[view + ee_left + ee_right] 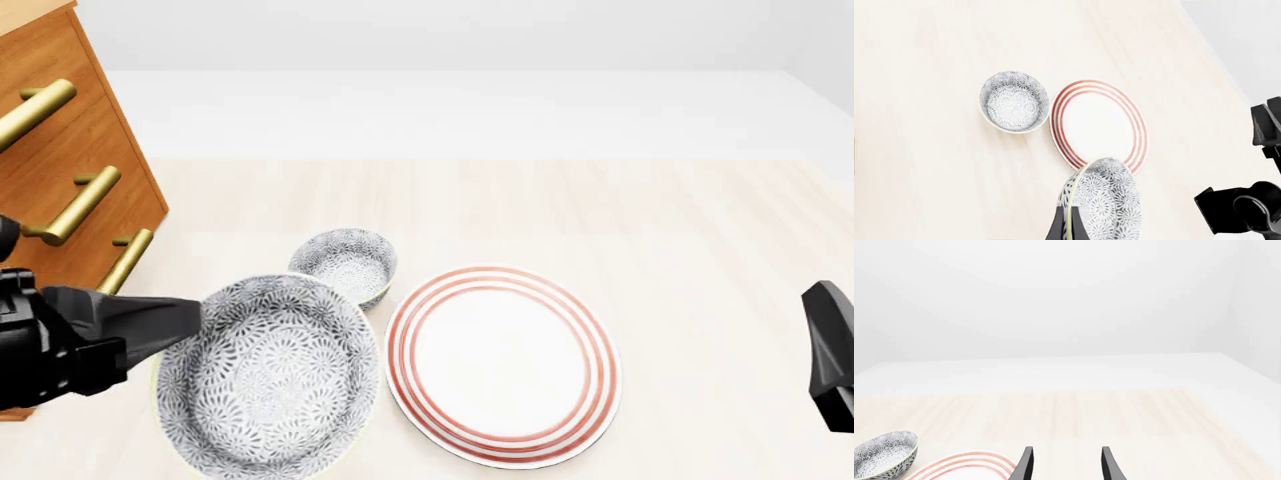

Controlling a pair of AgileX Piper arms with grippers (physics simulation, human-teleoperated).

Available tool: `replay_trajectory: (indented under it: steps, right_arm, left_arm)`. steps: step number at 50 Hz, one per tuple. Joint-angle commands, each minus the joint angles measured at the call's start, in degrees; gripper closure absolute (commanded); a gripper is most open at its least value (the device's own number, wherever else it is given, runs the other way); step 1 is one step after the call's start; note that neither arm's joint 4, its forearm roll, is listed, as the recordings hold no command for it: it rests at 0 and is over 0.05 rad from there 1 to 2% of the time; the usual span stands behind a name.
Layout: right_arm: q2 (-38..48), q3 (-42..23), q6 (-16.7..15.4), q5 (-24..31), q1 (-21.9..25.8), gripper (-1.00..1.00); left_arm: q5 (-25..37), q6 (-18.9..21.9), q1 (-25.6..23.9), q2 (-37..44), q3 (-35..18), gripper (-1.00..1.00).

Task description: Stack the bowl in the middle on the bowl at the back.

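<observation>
Bowl in the middle [267, 380]: lifted off the table [694, 210], tilted, near its front-left edge; my left gripper [1069, 227] pinches the rim. Judged rigid, glazed, slippery, breakable; thin rim hold may pivot. Bowl at the back [346, 263] sits just beyond. Right gripper [1064, 465] idle, fingers apart.

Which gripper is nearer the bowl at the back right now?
Left. The left gripper holds the bowl in the middle lifted just in front of the bowl at the back. The right gripper is open, beyond the plate to the right.
</observation>
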Motion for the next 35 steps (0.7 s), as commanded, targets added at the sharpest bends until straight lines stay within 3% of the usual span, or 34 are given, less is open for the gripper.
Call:
replay_trajectory:
  steps: [1,14,35]
  right_arm:
    - [0.0,-0.2,0.0,0.0,0.0,-1.0]
    - [0.0,-0.2,0.1,-0.1,0.0,-1.0]
    - [0.0,0.1,0.2,-0.3,0.0,-1.0]
  left_arm:
    - [8.0,-4.5,-10.8,-3.7,-8.8,1.0]
    - [6.9,-7.4,-16.3,-3.8,-7.3,1.0]
    - [-4.5,-12.3,-25.7,0.5,1.2,1.0]
